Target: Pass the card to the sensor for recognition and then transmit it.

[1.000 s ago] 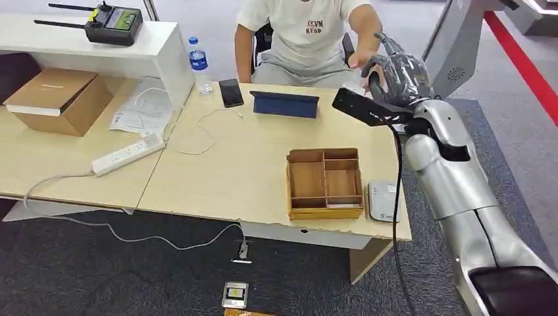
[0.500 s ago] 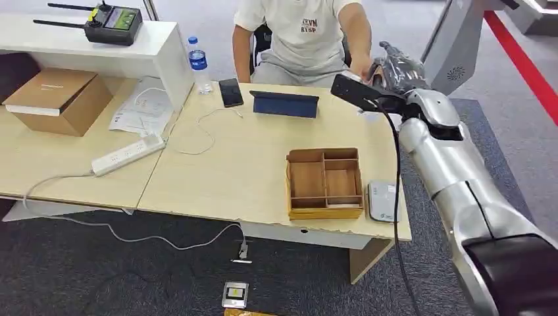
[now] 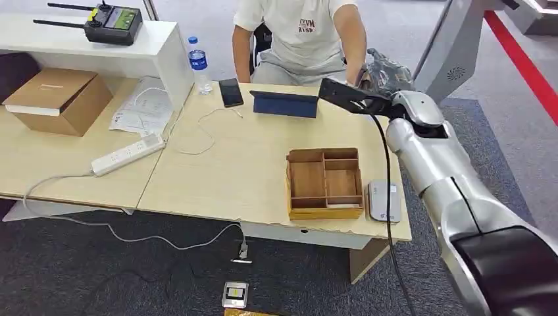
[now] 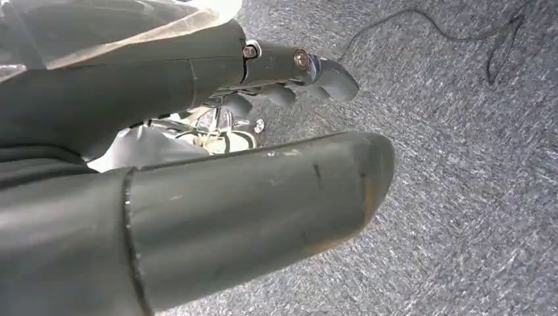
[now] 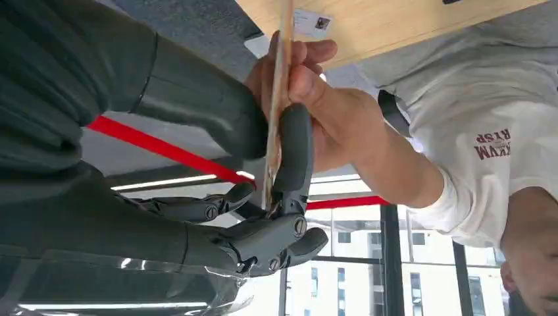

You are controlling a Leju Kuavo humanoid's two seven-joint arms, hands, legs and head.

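Right wrist view: the card (image 5: 279, 99) is seen edge-on, pinched between the thick thumb and a dark finger of the right hand (image 5: 263, 164). The person's hand (image 5: 309, 85) is closed on the same card from the other side, so the card is held by both at once.

From the head view, the right hand (image 3: 385, 72) is raised past the far right corner of the table (image 3: 230, 171), at about 1 o'clock from the wooden tray (image 3: 324, 183), and it meets the person's hand (image 3: 358, 78) there. The card itself cannot be made out in this view. The sensor (image 3: 383, 200), a small grey pad, lies on the table just beside the tray at its 3 o'clock. A dark tablet (image 3: 285, 104) stands at the tray's 11 o'clock.

In the left wrist view, the left hand (image 4: 263, 131) is seen above grey carpet with nothing in it, its dark fingers (image 4: 322, 69) spread away from the thumb.
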